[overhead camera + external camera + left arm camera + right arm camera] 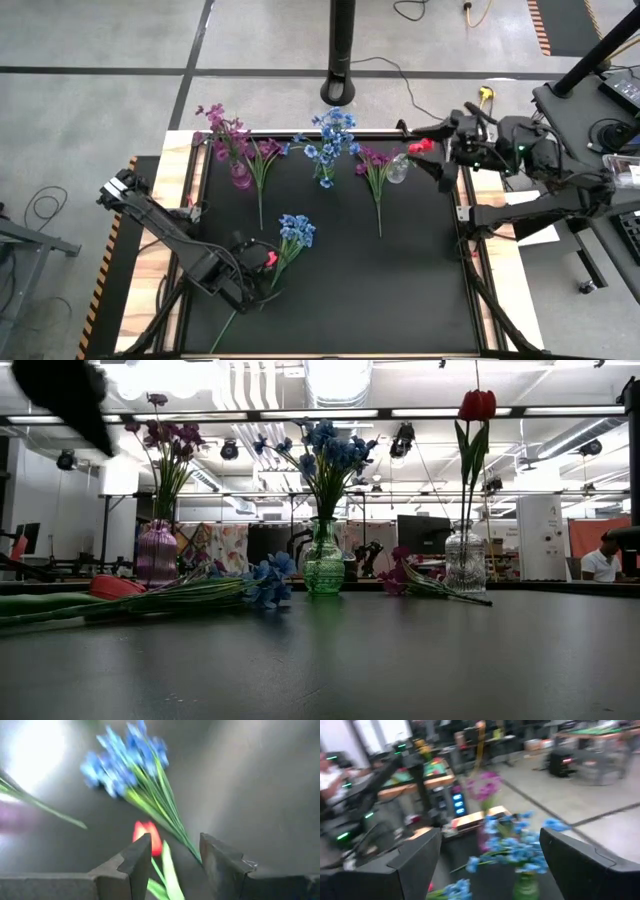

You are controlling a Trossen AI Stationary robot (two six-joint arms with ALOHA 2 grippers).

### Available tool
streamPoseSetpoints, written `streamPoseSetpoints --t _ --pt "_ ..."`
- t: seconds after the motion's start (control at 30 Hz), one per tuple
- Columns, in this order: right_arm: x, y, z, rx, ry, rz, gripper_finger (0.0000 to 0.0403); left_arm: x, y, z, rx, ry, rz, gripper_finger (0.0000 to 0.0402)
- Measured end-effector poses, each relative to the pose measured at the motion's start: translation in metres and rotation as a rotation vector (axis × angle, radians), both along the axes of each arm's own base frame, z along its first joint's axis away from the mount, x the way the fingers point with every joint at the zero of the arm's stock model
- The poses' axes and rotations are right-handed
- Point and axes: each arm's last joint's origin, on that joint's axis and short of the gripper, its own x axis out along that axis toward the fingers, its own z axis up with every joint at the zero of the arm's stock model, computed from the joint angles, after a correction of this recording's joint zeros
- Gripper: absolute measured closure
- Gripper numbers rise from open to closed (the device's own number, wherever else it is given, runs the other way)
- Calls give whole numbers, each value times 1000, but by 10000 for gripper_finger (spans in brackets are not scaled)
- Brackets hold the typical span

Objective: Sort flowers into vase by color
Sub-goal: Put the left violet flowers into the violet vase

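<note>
A red-bud flower lies on the black mat beside a blue spray. My left gripper is open low over them, its fingers on either side of the red flower's green stem. A second red flower stands upright in the clear vase. My right gripper is open just to the right of that bloom. Blue blooms stand in the green vase. Purple blooms stand in the purple vase.
Two purple sprays lie flat on the mat near the far edge, between the vases. The three vases stand in a row along that far edge. The mat's near and right parts are bare. People and desks show in the room beyond.
</note>
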Motion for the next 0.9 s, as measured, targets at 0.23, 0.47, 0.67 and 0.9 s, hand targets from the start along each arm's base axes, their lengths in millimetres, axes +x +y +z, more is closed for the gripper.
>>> streamPoseSetpoints --t 0.23,0.47,0.67,0.9 --pt "23 23 0 95 124 222 76 1 2 11 123 -32 -43 251" --pt "43 46 -16 182 353 295 76 7 22 -2 106 -24 122 251" --pt "46 54 -10 179 379 327 76 18 64 -35 73 -27 476 251" --pt "35 53 3 180 345 335 76 18 99 -67 100 17 659 251"
